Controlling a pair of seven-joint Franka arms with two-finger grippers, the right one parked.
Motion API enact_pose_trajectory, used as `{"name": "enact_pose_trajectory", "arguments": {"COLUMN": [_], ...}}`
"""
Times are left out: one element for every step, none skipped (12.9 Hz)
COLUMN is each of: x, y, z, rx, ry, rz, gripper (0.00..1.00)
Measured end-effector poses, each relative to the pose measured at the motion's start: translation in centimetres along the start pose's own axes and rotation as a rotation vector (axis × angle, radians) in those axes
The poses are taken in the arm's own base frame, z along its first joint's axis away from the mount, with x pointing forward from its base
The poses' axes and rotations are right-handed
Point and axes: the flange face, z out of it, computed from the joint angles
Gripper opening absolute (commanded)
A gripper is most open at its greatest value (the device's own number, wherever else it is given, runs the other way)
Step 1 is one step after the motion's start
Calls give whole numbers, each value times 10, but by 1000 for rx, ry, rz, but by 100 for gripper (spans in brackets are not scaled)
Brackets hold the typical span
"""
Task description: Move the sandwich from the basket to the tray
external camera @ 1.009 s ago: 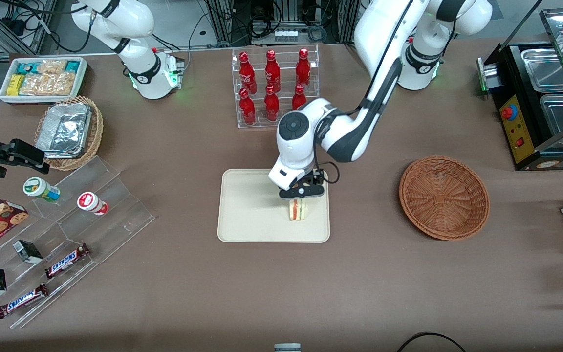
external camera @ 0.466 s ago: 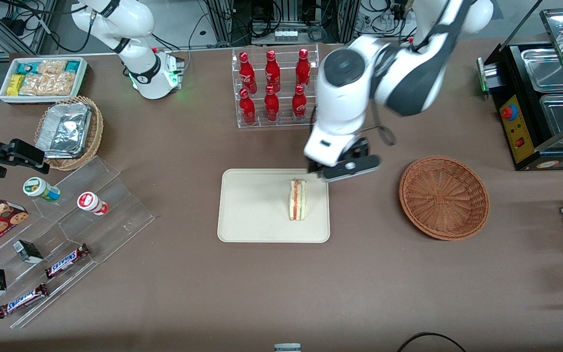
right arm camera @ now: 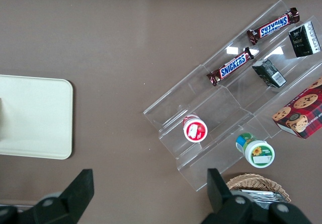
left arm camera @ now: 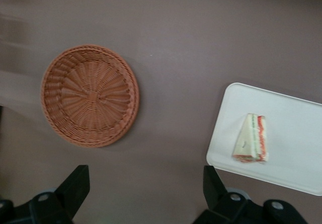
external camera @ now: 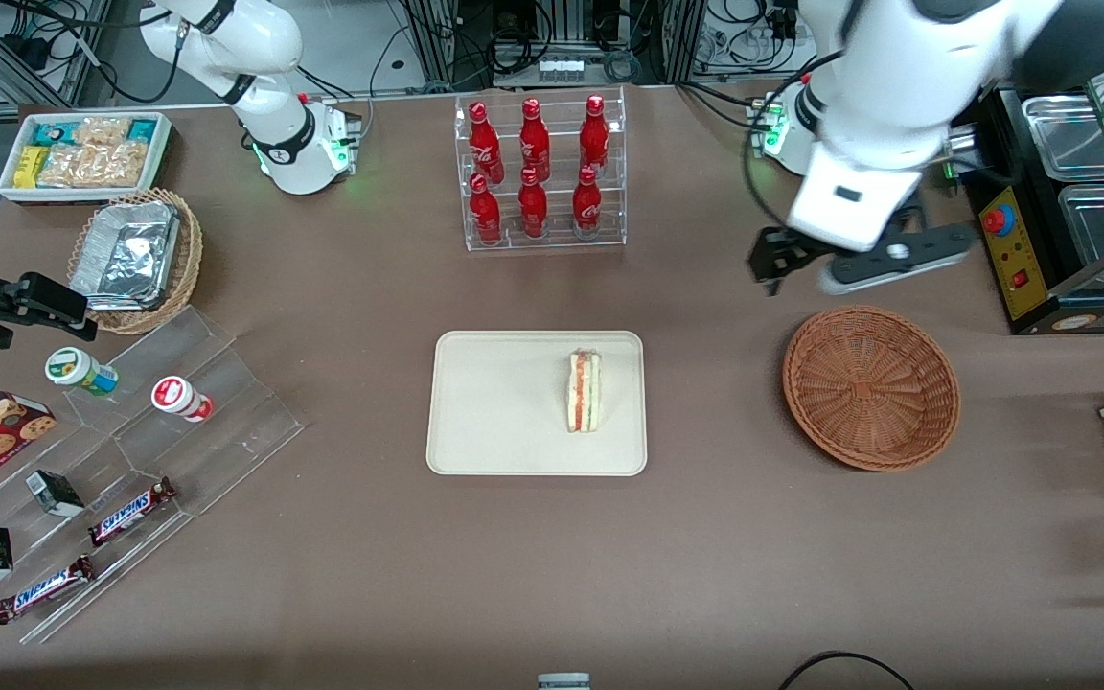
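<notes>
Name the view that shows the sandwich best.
The left wrist view: the sandwich lies unobstructed on the tray, its face and filling visible. The front view shows mainly its filling edge; the right wrist view, only a sliver. The open gripper hangs above the table near the basket.

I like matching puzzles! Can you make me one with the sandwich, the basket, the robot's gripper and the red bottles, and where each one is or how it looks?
Things:
1. sandwich
2. basket
3. gripper
4. red bottles

Places or states:
A. open, up in the air, holding nothing
B. standing in a clear rack
C. lying on the tray
D. on the table with nothing in it

Pairs: 1-C, 2-D, 3-A, 4-B
</notes>
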Motion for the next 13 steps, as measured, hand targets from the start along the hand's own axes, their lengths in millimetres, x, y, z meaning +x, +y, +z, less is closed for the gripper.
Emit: {"name": "enact_pose_trajectory", "arguments": {"x": [5, 9, 16, 24, 32, 38, 43, 47, 50, 53, 54, 54, 54], "y": [-7, -14, -26, -43, -65, -86, -106, -125, -142, -155, -162, -164, -163], "z": [5, 10, 15, 17, 19, 21, 22, 24, 26, 28, 28, 28, 28], "rx": [4, 2, -11, -27, -38, -43, -46, -53, -64, -70, -70, -68, -66], "ry": [-9, -25, -43, -58, -69, -74, -78, -84, -93, -99, -103, -102, -101], "rz": [13, 34, 56, 77, 91, 99, 103, 103, 91, 81, 76, 75, 77], "gripper": [100, 100, 100, 100, 100, 100, 100, 100, 100, 100, 100, 100, 100]}}
